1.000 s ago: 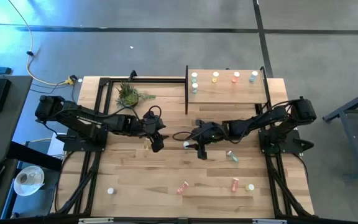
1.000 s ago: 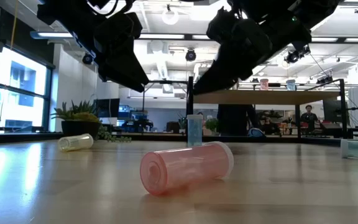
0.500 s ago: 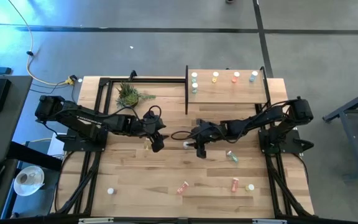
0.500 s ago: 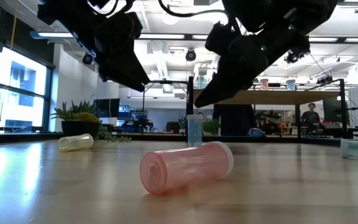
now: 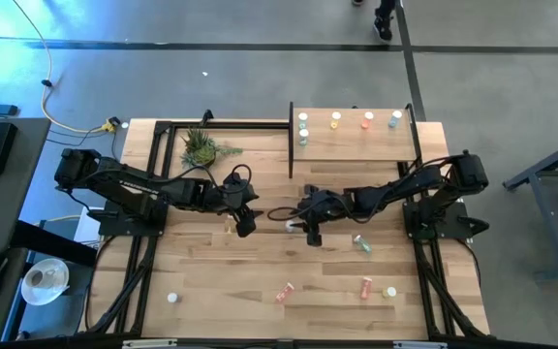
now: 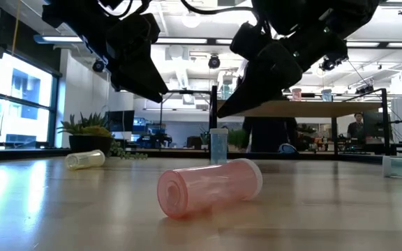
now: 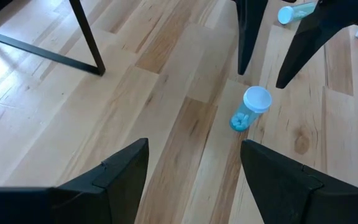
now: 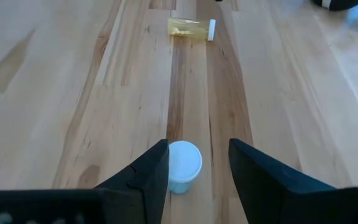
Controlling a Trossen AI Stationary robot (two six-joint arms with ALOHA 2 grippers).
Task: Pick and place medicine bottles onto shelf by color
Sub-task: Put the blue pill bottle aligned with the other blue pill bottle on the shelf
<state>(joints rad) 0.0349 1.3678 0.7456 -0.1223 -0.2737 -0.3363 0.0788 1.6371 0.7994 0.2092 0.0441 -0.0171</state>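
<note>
A teal bottle [image 5: 290,225] with a white cap [image 7: 257,99] stands upright on the table between my two grippers. My right gripper [image 8: 197,149] is open and hovers slanting down over it, one finger to each side of the cap [image 8: 183,163], just above it in the low view [image 6: 218,145]. My left gripper [image 7: 194,149] is open and holds nothing. It points at the same bottle from the table's left [image 5: 244,225]. A yellow bottle [image 8: 191,28] lies on its side by the left gripper. The shelf [image 5: 356,143] at the far right holds several upright bottles.
Loose bottles lie toward the near edge: two orange-red [image 5: 285,291] [image 5: 366,287], a teal one [image 5: 361,244], and a white one [image 5: 172,298] at near left. A potted plant [image 5: 201,147] stands at the far left. The shelf's black frame post [image 7: 82,34] stands nearby.
My right gripper has rolled a little about its own line and edged toward the teal bottle, staying above it. The bottle has not moved.
</note>
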